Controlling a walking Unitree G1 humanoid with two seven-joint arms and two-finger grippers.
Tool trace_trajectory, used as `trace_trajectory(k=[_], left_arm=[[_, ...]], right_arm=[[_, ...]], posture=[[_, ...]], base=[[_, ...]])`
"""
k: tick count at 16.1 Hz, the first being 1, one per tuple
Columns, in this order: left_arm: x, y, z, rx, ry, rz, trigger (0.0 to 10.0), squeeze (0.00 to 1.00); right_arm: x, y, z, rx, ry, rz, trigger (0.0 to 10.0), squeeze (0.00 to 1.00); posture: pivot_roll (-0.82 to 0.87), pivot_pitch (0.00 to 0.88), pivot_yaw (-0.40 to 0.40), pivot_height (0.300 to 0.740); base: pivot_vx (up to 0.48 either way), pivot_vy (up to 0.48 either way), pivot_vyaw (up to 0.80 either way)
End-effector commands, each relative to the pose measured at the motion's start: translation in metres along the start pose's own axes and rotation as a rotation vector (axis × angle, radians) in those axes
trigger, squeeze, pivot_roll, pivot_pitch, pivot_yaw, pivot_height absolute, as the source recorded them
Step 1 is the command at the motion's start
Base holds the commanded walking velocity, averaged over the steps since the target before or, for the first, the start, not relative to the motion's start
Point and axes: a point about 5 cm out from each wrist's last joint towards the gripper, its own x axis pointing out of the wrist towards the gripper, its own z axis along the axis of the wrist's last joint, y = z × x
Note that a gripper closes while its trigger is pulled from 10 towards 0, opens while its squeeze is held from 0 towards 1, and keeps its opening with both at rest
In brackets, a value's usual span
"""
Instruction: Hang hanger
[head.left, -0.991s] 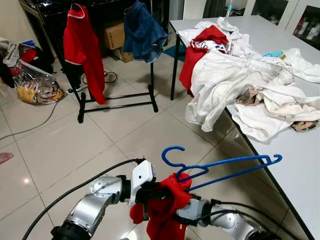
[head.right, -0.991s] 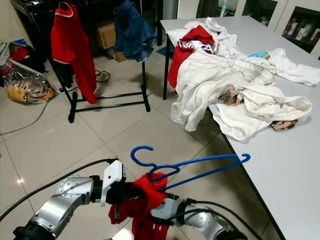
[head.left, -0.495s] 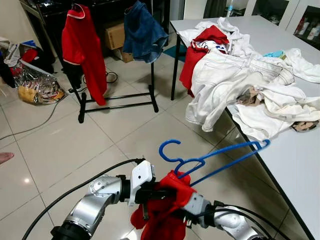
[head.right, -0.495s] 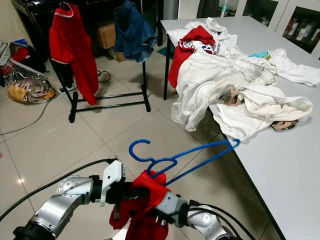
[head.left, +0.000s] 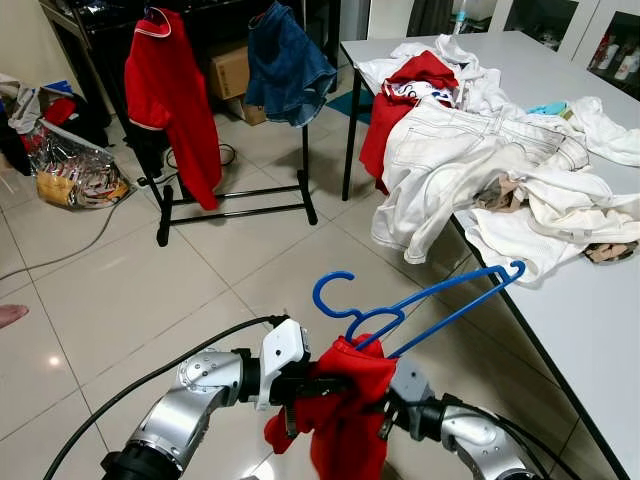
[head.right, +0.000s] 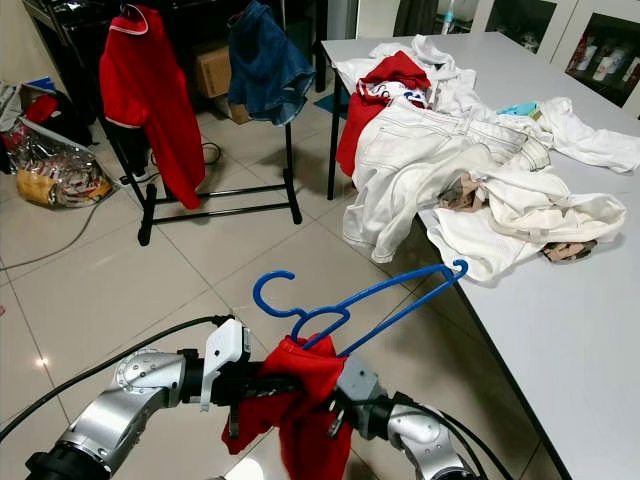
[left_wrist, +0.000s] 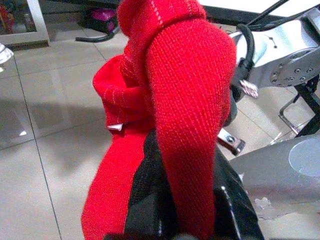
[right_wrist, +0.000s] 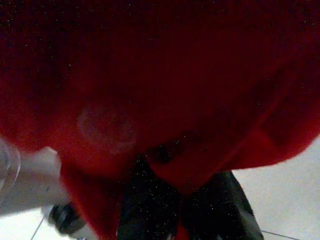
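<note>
Hanger (head.left: 400, 310) rides tilted, hook up, well short of the rack (head.left: 235, 200); red garment (head.left: 345, 395) drapes both claws, left claw (head.left: 300, 388) clamping cloth, right claw's (head.left: 385, 405) opening I cannot tell.

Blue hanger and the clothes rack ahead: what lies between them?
Bare tiled floor lies between the blue hanger and the clothes rack, as the left eye view shows.
</note>
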Motion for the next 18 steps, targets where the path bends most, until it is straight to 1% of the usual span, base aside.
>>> trace_trajectory(k=[1, 3, 4, 7, 8, 10, 12, 13, 14, 16, 17, 18], left_arm=[[-0.001, 0.003, 0.003, 0.025, 0.008, 0.0, 10.0, 0.0], [-0.001, 0.004, 0.003, 0.026, 0.006, 0.004, 10.0, 0.0], [-0.002, 0.005, 0.004, 0.026, 0.002, 0.013, 10.0, 0.0], [-0.002, 0.006, 0.004, 0.021, -0.005, 0.023, 10.0, 0.0], [-0.002, 0.005, 0.003, 0.019, -0.006, 0.025, 10.0, 0.0], [-0.002, 0.004, 0.003, 0.016, -0.007, 0.024, 10.0, 0.0], [-0.003, 0.005, 0.003, 0.015, -0.008, 0.031, 10.0, 0.0], [-0.004, 0.005, 0.003, 0.015, -0.008, 0.039, 10.0, 0.0], [-0.006, 0.007, 0.003, 0.006, -0.022, 0.066, 10.0, 0.0], [-0.007, 0.01, 0.006, -0.006, -0.046, 0.098, 10.0, 0.0], [-0.008, 0.011, 0.009, -0.012, -0.072, 0.129, 10.0, 0.0], [-0.009, 0.011, 0.01, -0.011, -0.083, 0.144, 10.0, 0.0]], right_arm=[[0.001, -0.008, 0.009, 0.0, -0.044, -0.028, 0.0, 0.0], [0.001, -0.014, 0.013, 0.008, -0.06, -0.068, 0.0, 0.0], [0.0, -0.023, 0.018, 0.009, -0.08, -0.141, 0.0, 0.0], [-0.001, -0.031, 0.023, 0.009, -0.102, -0.208, 0.0, 0.0], [-0.002, -0.037, 0.027, 0.017, -0.119, -0.243, 0.0, 0.0], [-0.003, -0.039, 0.029, 0.015, -0.13, -0.26, 0.0, 0.0], [-0.005, -0.045, 0.032, 0.013, -0.148, -0.316, 0.0, 0.0], [-0.007, -0.049, 0.034, 0.003, -0.153, -0.35, 0.0, 0.0], [-0.011, -0.058, 0.038, -0.033, -0.153, -0.436, 0.0, 0.0], [-0.016, -0.065, 0.042, -0.076, -0.152, -0.517, 0.0, 0.0], [-0.023, -0.074, 0.047, -0.116, -0.164, -0.606, 0.0, 0.0], [-0.027, -0.077, 0.05, -0.133, -0.179, -0.647, 0.0, 0.0]], posture=[[-0.15, 0.0, 0.049, 0.74], [-0.15, 0.0, 0.049, 0.74], [-0.15, 0.0, 0.046, 0.74], [-0.14, 0.0, 0.044, 0.74], [-0.14, 0.0, 0.044, 0.74], [-0.14, 0.0, 0.044, 0.74], [-0.14, 0.0, 0.043, 0.74], [-0.14, 0.0, 0.043, 0.74], [-0.14, 0.0, 0.043, 0.74], [-0.15, 0.0, 0.046, 0.74], [-0.15, 0.0, 0.046, 0.74], [-0.14, 0.0, 0.046, 0.74]], base=[[0.0, 0.0, 0.0], [0.0, 0.0, 0.0], [0.0, 0.0, 0.0], [0.0, 0.0, 0.0], [0.0, 0.0, 0.0], [0.0, 0.0, 0.0], [0.0, 0.0, 0.0], [0.0, 0.0, 0.0], [0.0, 0.0, 0.0], [0.0, 0.0, 0.0], [0.0, 0.0, 0.0], [0.0, 0.0, 0.0]])
